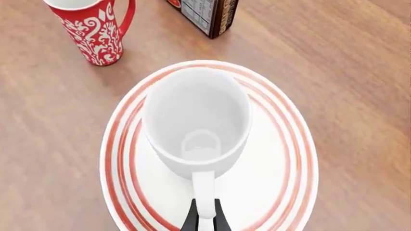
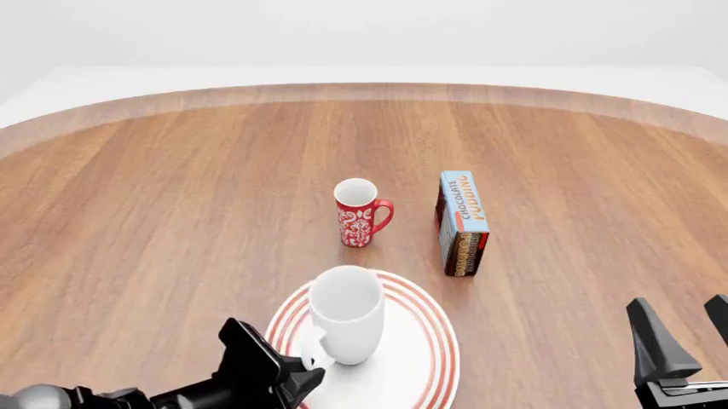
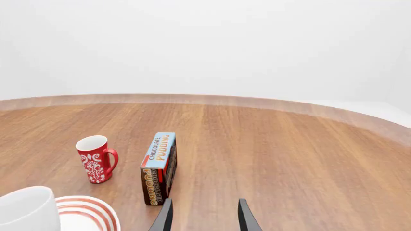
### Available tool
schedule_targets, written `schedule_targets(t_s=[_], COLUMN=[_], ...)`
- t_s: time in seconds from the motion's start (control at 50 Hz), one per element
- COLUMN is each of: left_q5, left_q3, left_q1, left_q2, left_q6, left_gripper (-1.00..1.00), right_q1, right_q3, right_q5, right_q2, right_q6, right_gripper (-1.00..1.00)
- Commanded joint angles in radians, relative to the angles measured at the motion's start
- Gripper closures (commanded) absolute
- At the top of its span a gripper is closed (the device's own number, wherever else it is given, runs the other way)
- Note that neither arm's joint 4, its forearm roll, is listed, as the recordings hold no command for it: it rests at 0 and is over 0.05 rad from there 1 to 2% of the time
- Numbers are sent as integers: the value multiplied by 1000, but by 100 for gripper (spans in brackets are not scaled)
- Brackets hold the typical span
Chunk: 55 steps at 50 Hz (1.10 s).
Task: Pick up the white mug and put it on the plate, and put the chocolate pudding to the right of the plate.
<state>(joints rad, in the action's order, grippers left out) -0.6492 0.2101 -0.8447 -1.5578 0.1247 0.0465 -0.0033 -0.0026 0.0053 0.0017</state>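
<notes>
The white mug (image 2: pixel 347 313) is upright over the middle of the red-ringed plate (image 2: pixel 427 341), either resting on it or just above it. Its handle (image 1: pixel 203 192) points back at my left gripper (image 1: pixel 205 222), which is shut on it; that left gripper (image 2: pixel 305 368) sits at the plate's near left edge. The chocolate pudding (image 2: pixel 463 221) lies on the table beyond the plate's right side, blue face up. My right gripper (image 2: pixel 686 336) hovers open near the front right, apart from everything. From the right wrist I see the pudding (image 3: pixel 159 168) ahead of the open right gripper (image 3: pixel 205 219).
A red mug with white pattern (image 2: pixel 360 213) stands just beyond the plate, left of the pudding carton. The wooden table (image 2: pixel 170 213) curves away to its far edge.
</notes>
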Motion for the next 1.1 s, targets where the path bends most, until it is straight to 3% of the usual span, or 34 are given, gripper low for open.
schedule_targets(t_s=[0.02,0.18,0.2,0.76,1.1], left_q5=[-21,-24,-26,31,189], left_q3=[-3,-4,-4,-13,19], left_q1=[0,-4,-5,4,-26], left_q2=[-33,-42,-45,30,203], left_q6=[4,12,14,1,-31], left_gripper=[100,100,-100,-100,-100], right_q1=[0,0,0,0,0], right_q3=[0,0,0,0,0], right_q5=[0,0,0,0,0], right_q2=[0,0,0,0,0], right_q6=[0,0,0,0,0], right_gripper=[-100,-100,-100,-100,-100])
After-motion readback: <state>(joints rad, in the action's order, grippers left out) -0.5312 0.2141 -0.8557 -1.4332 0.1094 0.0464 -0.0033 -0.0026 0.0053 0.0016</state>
